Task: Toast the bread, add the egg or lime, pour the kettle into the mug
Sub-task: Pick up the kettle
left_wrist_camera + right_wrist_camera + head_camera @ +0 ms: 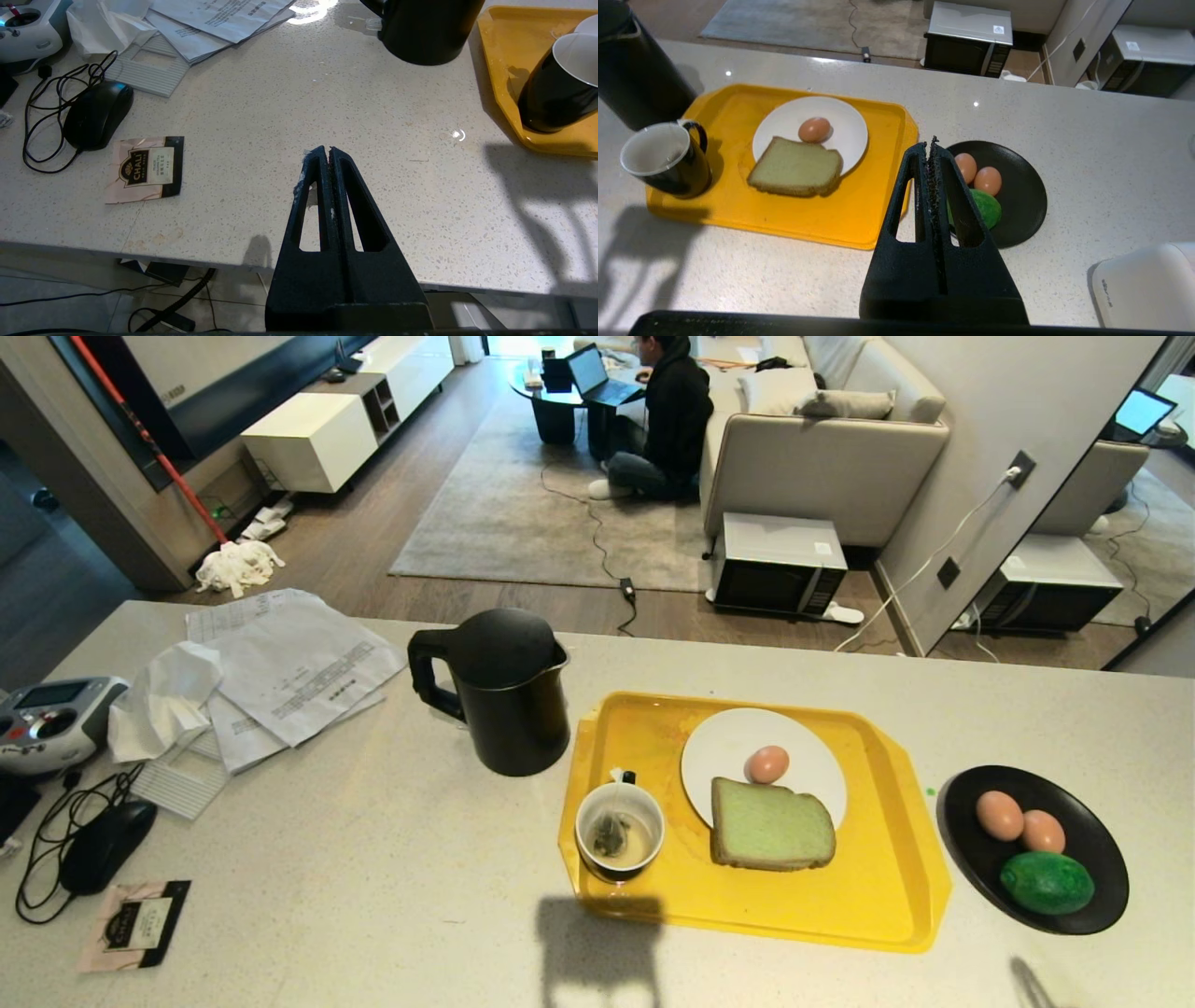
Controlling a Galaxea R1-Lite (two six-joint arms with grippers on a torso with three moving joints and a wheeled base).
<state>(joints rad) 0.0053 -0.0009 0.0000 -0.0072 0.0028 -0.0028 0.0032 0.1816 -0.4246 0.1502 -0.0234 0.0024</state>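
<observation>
Pale green bread (771,824) with a brown crust lies in the head view half on a round white plate (728,747), just beside one pinkish-brown egg (767,763), all on a yellow plastic tray (887,887) on the speckled pale desk (373,859). At the tray's left edge stands the dark mug (619,831) with a tea bag inside, and left of the tray the tall matte black kettle (499,691). Right of the tray, a black dish (1092,840) holds two more eggs and the dark green lime (1047,882). In the left wrist view, the left end effector (328,150) hangs over bare desk, fingers pressed together and holding nothing, near a tea sachet (145,169). In the right wrist view, the right end effector (930,145) is held high, short of the black dish, likewise fully closed and empty.
</observation>
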